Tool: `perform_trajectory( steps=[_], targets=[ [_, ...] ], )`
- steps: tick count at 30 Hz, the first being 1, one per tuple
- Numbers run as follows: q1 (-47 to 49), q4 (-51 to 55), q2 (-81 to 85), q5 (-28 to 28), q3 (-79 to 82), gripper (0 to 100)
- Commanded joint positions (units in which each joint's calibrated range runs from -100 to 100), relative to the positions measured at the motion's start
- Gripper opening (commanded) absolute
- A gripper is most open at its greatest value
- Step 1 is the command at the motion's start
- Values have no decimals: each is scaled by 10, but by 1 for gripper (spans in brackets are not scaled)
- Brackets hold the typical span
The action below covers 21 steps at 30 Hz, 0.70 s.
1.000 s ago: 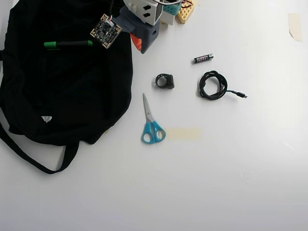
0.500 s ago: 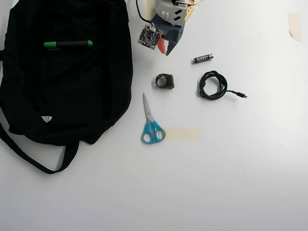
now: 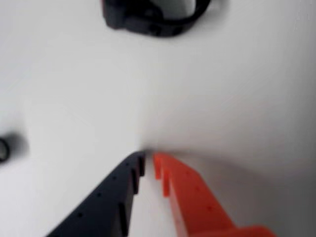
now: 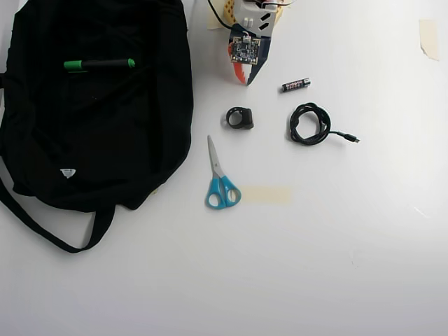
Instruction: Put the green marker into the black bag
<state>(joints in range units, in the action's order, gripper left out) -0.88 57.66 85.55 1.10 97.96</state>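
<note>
In the overhead view we see the green marker [image 4: 99,64] lying flat on top of the black bag [image 4: 98,140], near the bag's upper edge, with its long axis running left to right. It rests on the fabric in plain sight; nothing holds it. The bag spreads across the left side of the white table [image 4: 315,266], its thin strap [image 4: 42,227] looping out at the lower left and a small white label [image 4: 67,172] showing near its lower part.

The gripper [image 4: 246,80] sits at the top centre of the overhead view, well apart from the marker and to the right of the bag, pointing down toward a small black ring-shaped object [image 4: 240,117]. In the wrist view the gripper [image 3: 148,159] shows 1 black finger [image 3: 111,197] and 1 orange finger [image 3: 192,202], their tips nearly together with only a thin slit between them and nothing pinched. The same black ring-shaped object [image 3: 153,17] appears blurred at the top of that view.

To the right of the gripper in the overhead view lie a small battery [image 4: 295,85] and a coiled black cable [image 4: 311,124]. Blue-handled scissors [image 4: 220,178] lie below the ring-shaped object, just beside a strip of beige tape [image 4: 266,194].
</note>
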Motion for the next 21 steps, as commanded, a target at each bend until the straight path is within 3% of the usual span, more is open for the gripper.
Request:
perform_trajectory(
  steps=[1, 11, 21],
  targets=[
    [16, 49, 34, -4, 18, 2],
    [34, 139, 124, -1, 15, 2],
    [91, 146, 138, -3, 14, 2]
  ],
)
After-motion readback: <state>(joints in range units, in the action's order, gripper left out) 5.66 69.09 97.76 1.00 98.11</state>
